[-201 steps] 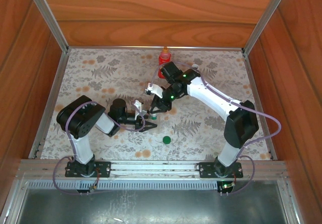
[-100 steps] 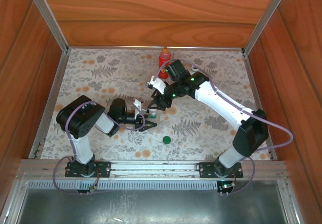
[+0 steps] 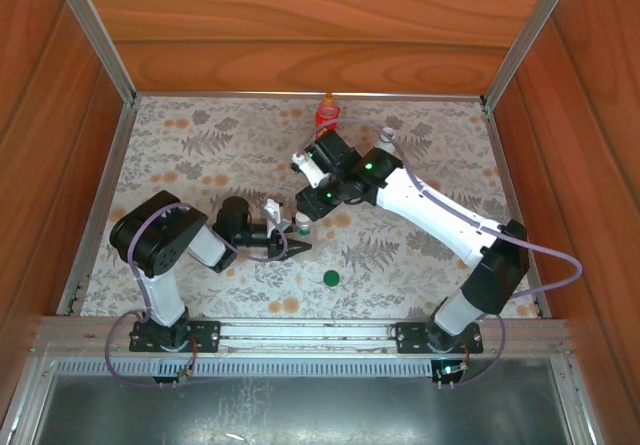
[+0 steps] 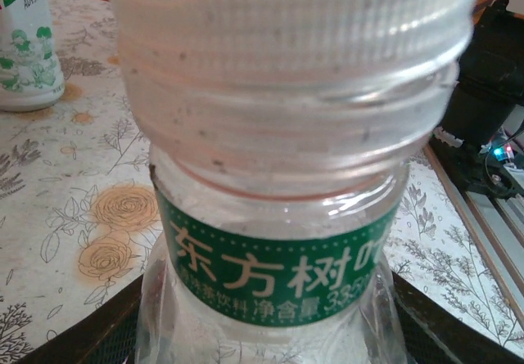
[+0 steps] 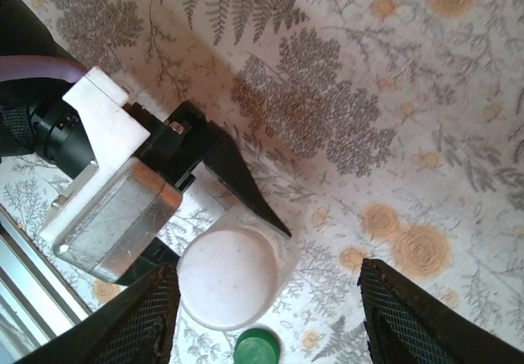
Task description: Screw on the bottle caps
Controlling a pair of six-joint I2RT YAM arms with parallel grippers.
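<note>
One clear bottle wears a green label and ribbed whitish cap.

- I count three bottles: a red bottle at the far edge, a clear bottle mid-table, and a white bottle with a green label.
- Two caps: one white cap on the clear bottle, and one green cap loose on the near side.
- Two arms: left arm and right arm.

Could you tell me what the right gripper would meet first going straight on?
The right gripper would most likely meet the white cap on the clear bottle that the left gripper holds; depth is unclear.
</note>
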